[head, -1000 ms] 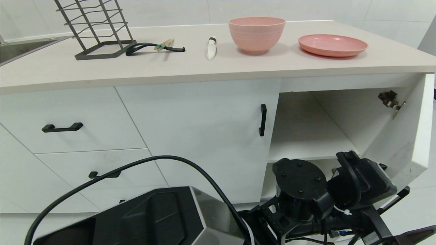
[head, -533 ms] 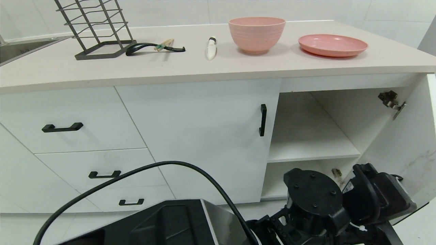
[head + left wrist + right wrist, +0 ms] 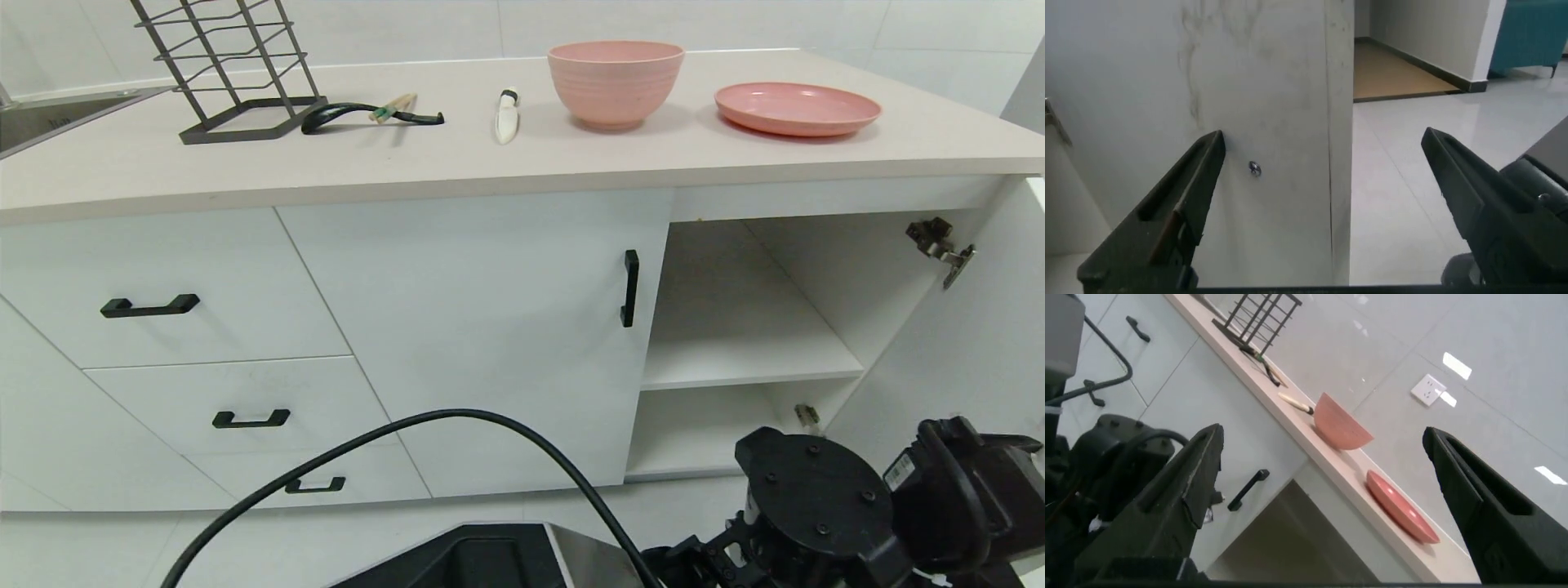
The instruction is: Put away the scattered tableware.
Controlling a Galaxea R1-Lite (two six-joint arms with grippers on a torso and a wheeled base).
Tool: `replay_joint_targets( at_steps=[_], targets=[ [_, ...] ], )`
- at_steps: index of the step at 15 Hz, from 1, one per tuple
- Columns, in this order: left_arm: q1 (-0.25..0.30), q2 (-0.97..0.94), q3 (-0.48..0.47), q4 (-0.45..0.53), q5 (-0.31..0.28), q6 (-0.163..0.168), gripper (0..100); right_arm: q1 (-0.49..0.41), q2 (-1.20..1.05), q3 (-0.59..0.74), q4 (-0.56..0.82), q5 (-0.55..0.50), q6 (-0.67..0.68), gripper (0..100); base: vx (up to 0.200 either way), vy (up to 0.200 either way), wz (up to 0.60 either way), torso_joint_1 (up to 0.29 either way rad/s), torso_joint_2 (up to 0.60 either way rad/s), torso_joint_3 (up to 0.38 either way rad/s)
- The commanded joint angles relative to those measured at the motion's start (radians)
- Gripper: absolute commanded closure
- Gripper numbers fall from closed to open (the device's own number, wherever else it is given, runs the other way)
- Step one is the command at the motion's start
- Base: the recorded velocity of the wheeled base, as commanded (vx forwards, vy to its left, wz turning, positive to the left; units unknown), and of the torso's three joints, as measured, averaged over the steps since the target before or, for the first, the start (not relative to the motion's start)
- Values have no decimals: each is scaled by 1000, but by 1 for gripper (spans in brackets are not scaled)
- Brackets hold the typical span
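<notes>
Fingers (image 3: pixel 1167 220) of left gripper (image 3: pixel 1323 139) and right gripper (image 3: pixel 1323 431) spread wide, empty; pink plate (image 3: pixel 796 108) sat beside pink bowl (image 3: pixel 615 82) on bench (image 3: pixel 408 163).

Bowl (image 3: pixel 615 82): pink, faint ribbed bands around the wall.
Plate (image 3: pixel 798 108): plain pink.
Countertop (image 3: pixel 490 167): pale beige, unpatterned.
Wire rack (image 3: pixel 237 122): dark grey.
Chopsticks (image 3: pixel 396 104): light wood, green tips.
Curved utensil (image 3: pixel 343 109): black.
Small utensil (image 3: pixel 507 122): white, black band.
Cabinet door (image 3: pixel 473 327): white.
Door handle (image 3: pixel 629 287): black.
</notes>
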Motion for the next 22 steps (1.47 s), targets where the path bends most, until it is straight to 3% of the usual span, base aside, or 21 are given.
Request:
replay_joint_targets(
  at_steps=[1,4,6,7,11,13,15,16,17,18,22],
  targets=[
    [-28,46,-61,2,0,-6,0,0,-12,-6,0,0,-1,0,0,0,0,0,0,0],
    [-75,90,-134,2,0,-16,0,0,-38,-17,-7,2,-2,0,0,0,0,0,0,0],
    [-54,83,-85,-12,6,-53,0,0,-62,-16,-7,4,-2,0,0,0,0,0,0,0],
    [-34,67,-31,-49,6,-55,0,0,-65,-13,-7,4,-2,0,0,0,0,0,0,0],
    [75,-204,490,-182,5,-56,0,3,-64,0,-7,4,-2,0,0,0,0,0,0,0],
    [152,-379,687,-216,5,-55,0,3,-71,30,-7,4,-2,0,0,0,0,0,0,0],
    [230,-543,814,-221,6,-53,0,1,-88,58,-7,4,-2,0,0,0,0,0,0,0],
    [230,-543,814,-221,6,-53,0,1,-88,58,-7,4,-2,0,0,0,0,0,0,0],
    [316,-726,909,-215,6,-50,0,3,-96,86,-5,4,-2,0,0,0,0,0,0,0],
    [354,-798,947,-207,6,-49,0,4,-94,110,-3,5,-4,0,0,0,0,0,0,0],
    [449,-1026,1121,-196,6,-49,0,37,-98,207,3,11,-19,0,0,0,0,0,0,0]
  ],
)
